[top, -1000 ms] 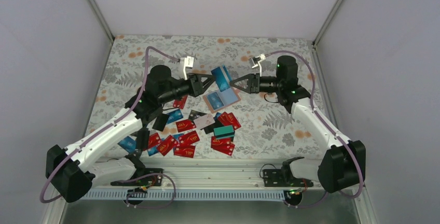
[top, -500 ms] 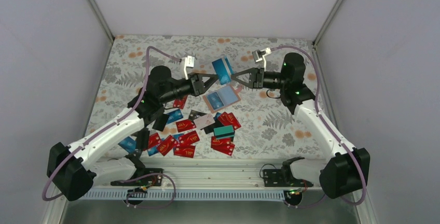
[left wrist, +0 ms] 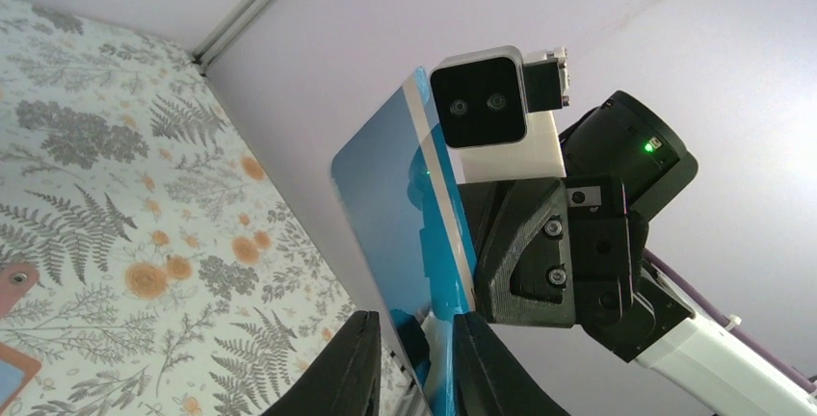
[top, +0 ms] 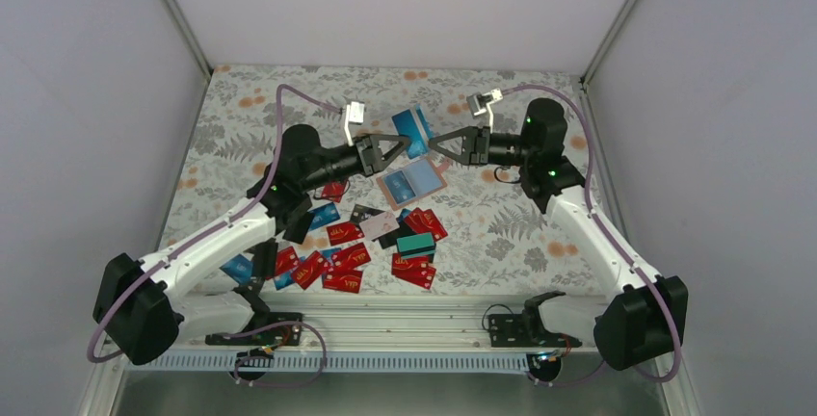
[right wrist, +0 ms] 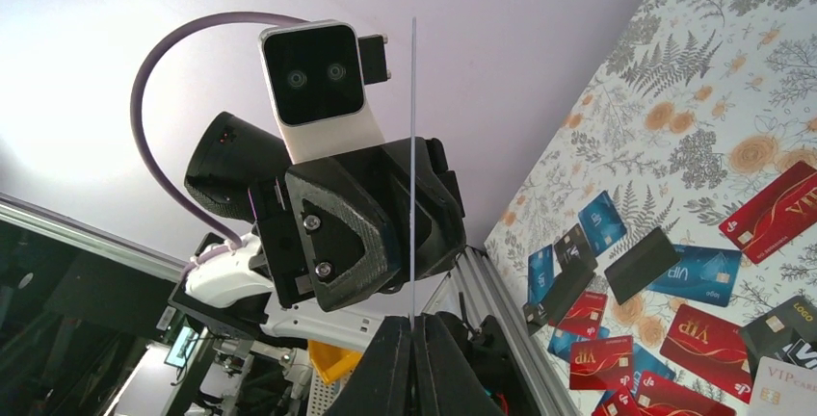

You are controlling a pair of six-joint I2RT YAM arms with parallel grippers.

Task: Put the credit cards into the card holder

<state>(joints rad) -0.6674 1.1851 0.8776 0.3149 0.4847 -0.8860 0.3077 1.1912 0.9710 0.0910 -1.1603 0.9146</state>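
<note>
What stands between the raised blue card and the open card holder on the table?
Nothing visible. The blue card, pinched by the right gripper and flanked by the left gripper, is held in the air near the card holder, which lies open and uncovered. Another blue card is already in it; the rest lie beside it, not over it.

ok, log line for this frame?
blue card: in air, between grippers | right gripper: shut on it | left gripper: astride it, grip unclear | card holder: open on table | other cards: one in holder, rest on table
</note>
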